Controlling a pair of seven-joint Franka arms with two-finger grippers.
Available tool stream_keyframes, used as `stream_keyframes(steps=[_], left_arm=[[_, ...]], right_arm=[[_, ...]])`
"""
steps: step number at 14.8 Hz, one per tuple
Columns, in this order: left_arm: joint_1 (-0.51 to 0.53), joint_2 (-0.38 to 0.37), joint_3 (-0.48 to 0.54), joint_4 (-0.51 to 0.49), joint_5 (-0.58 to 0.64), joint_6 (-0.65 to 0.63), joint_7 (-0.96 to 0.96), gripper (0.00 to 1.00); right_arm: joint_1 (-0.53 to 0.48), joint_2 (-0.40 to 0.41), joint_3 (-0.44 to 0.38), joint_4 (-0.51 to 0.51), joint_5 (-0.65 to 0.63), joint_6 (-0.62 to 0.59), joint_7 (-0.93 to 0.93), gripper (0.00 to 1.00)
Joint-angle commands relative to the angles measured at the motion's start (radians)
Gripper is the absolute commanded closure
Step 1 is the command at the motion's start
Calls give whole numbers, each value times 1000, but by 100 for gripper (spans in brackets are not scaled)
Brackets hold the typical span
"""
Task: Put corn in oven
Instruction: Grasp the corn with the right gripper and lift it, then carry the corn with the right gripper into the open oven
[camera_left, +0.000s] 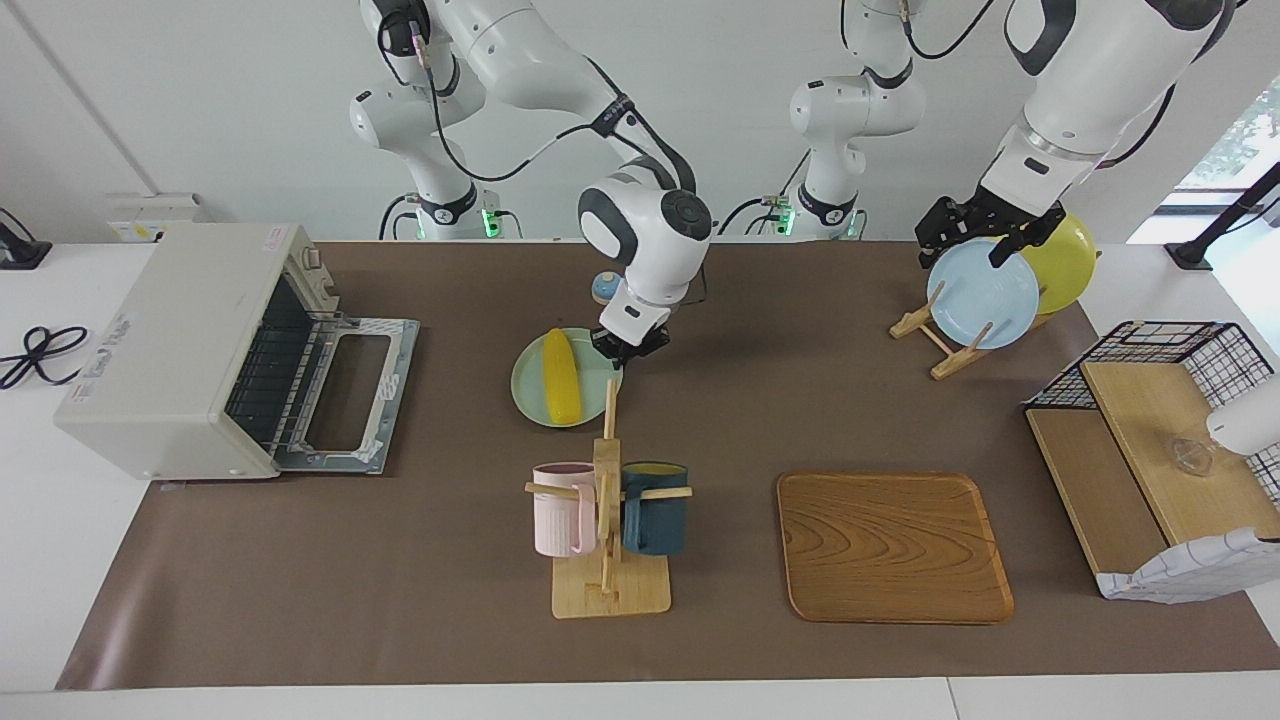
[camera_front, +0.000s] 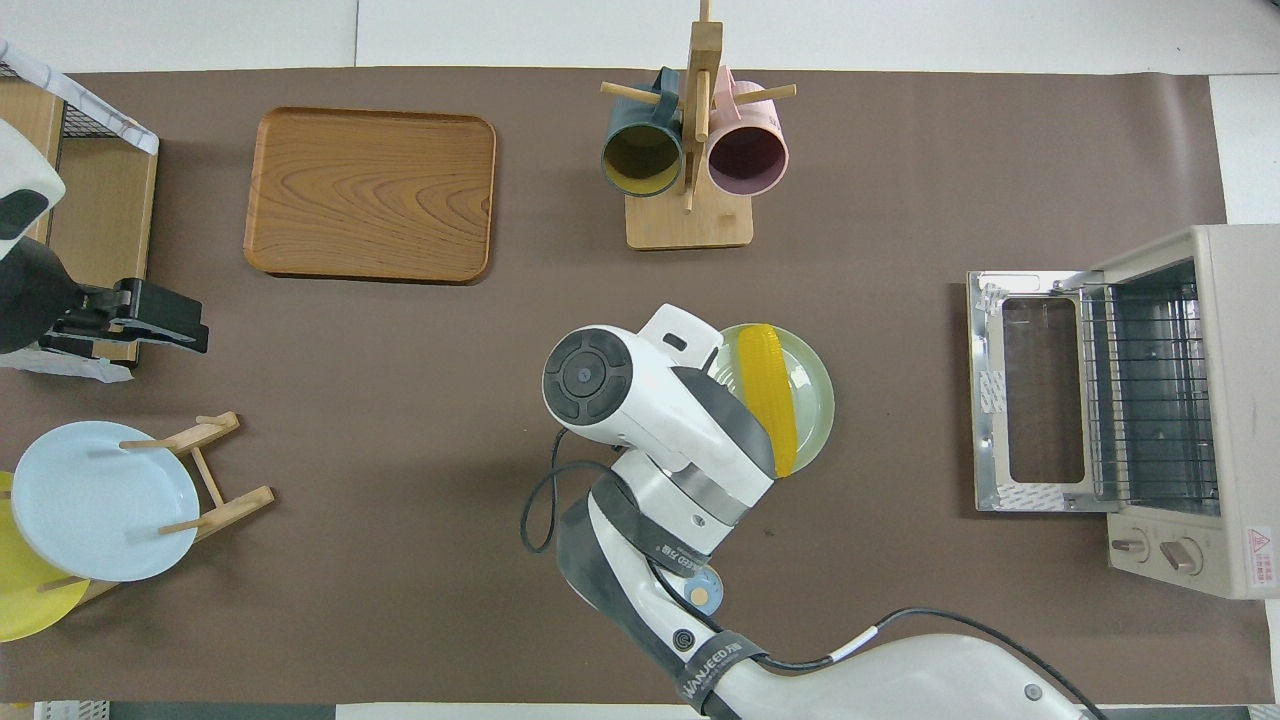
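The corn (camera_left: 562, 377) is a glossy yellow cob lying on a pale green plate (camera_left: 530, 395) in the middle of the table; it also shows in the overhead view (camera_front: 768, 395). My right gripper (camera_left: 632, 347) hangs low at the plate's edge, just beside the corn on the side toward the left arm's end of the table. In the overhead view its wrist (camera_front: 640, 390) hides the fingers and part of the plate (camera_front: 815, 400). The off-white oven (camera_left: 190, 340) stands at the right arm's end with its door (camera_left: 350, 395) folded down flat and its wire rack (camera_front: 1145, 390) showing. My left gripper (camera_left: 985, 240) waits, open, high beside the plate rack.
A wooden mug tree (camera_left: 607, 520) with a pink and a dark blue mug stands just farther from the robots than the green plate. A wooden tray (camera_left: 893, 545) lies beside it. A rack (camera_left: 950, 345) holds a blue and a yellow plate. A wire-and-wood shelf (camera_left: 1160, 440) stands at the left arm's end.
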Motion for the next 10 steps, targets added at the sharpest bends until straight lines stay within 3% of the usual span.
stream_keyframes(steps=[1, 10], left_arm=[[15, -13, -9, -4, -7, -11, -5, 0], [15, -13, -9, -4, -7, -11, -5, 0]], right_arm=[[-98, -77, 8, -17, -23, -57, 7, 100], [-448, -332, 10, -223, -20, -160, -337, 100]])
